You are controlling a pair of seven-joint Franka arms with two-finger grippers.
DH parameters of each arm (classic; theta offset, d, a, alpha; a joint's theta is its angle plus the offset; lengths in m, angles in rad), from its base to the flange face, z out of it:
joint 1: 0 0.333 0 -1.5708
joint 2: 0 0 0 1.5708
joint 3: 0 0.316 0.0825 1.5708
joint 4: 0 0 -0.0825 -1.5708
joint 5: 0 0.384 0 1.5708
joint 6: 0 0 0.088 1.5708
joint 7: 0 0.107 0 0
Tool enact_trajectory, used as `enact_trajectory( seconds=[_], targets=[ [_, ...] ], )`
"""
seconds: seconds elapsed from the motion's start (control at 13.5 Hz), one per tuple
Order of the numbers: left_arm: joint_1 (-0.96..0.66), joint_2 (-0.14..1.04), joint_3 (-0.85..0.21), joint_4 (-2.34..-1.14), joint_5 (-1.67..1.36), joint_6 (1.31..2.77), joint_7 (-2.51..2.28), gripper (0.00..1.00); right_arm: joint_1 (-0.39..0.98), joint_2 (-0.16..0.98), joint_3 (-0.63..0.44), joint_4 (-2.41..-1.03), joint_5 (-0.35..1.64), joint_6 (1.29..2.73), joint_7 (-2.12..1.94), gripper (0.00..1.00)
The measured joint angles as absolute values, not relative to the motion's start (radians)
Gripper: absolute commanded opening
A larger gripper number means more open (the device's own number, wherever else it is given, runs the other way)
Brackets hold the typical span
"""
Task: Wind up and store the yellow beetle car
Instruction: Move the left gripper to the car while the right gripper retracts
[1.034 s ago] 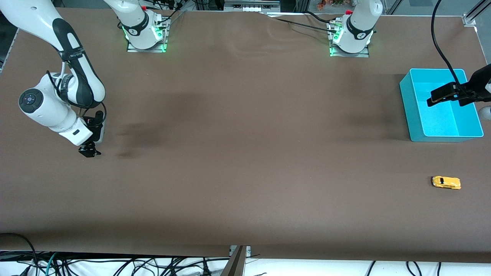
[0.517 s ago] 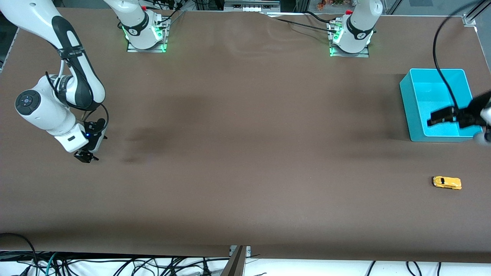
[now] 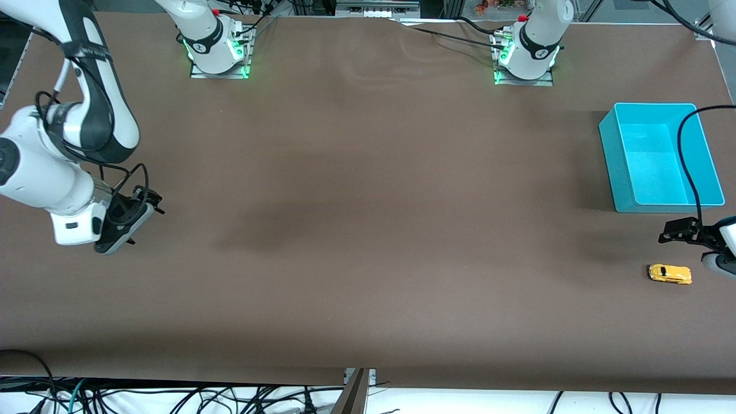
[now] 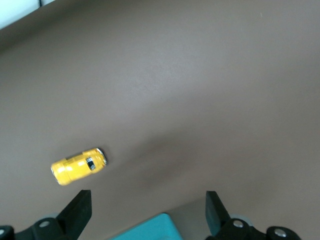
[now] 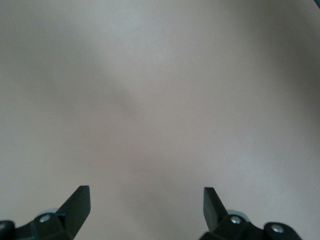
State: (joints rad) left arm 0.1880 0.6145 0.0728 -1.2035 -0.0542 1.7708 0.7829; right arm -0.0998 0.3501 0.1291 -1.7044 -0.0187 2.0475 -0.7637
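Lying near the yellow beetle car (image 3: 669,273): a teal bin (image 3: 620,155).

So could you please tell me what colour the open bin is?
The bin is turquoise blue, seen best in the front view.

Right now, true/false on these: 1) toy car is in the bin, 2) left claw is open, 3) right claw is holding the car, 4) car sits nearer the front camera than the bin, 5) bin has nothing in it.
1) The toy car is in the bin. False: it sits on the table, outside the bin.
2) The left claw is open. True: its fingers are spread with nothing between them.
3) The right claw holds the car. False: it is open over bare table at the right arm's end, with no car near it.
4) The car is nearer the front camera than the bin. True.
5) Nothing is in the bin. True: only its blue floor shows.
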Motion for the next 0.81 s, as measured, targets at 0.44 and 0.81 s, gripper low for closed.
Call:
enact_trajectory(
  seconds=[0.44,0.81],
  targets=[
    [0.225,0.679,0.084,-1.198,-0.054,1.858,1.173,1.0,-0.091,0.34,0.203,-1.448,-0.019,1.671,-0.28,1.0],
    [0.268,0.771,0.089,-1.198,-0.054,1.92,1.42,1.0,-0.091,0.283,0.212,-1.409,-0.019,1.563,-0.12,1.0]
  ],
)
